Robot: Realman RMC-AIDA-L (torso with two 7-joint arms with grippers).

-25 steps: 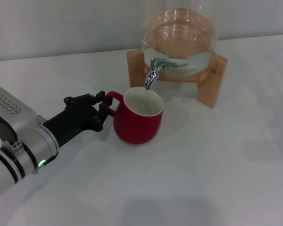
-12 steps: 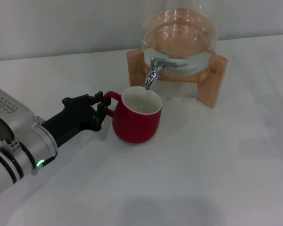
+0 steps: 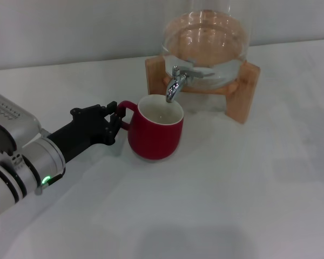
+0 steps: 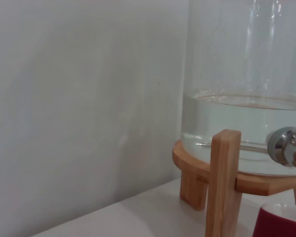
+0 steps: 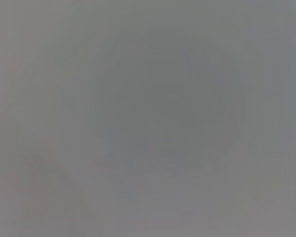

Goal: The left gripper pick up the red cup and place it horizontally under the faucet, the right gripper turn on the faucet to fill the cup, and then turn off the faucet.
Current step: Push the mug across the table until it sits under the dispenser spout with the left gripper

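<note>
The red cup (image 3: pixel 155 132) is held slightly tilted just over the white table, its open white inside right below the spout of the chrome faucet (image 3: pixel 175 83). My left gripper (image 3: pixel 116 116) reaches in from the left and is shut on the cup's loop handle. In the left wrist view a piece of the cup's rim (image 4: pixel 281 223) shows low down, with the faucet (image 4: pixel 288 148) just above it at the picture's edge. No water runs from the spout. The right gripper is out of view; the right wrist view is a blank grey.
The glass water jar (image 3: pixel 205 38), partly filled, sits in a wooden stand (image 3: pixel 242 94) at the back, close behind the cup. A pale wall (image 3: pixel 70 27) runs behind the table.
The left gripper has moved the cup a little to the left and toward the jar, and the rim still sits under the spout.
</note>
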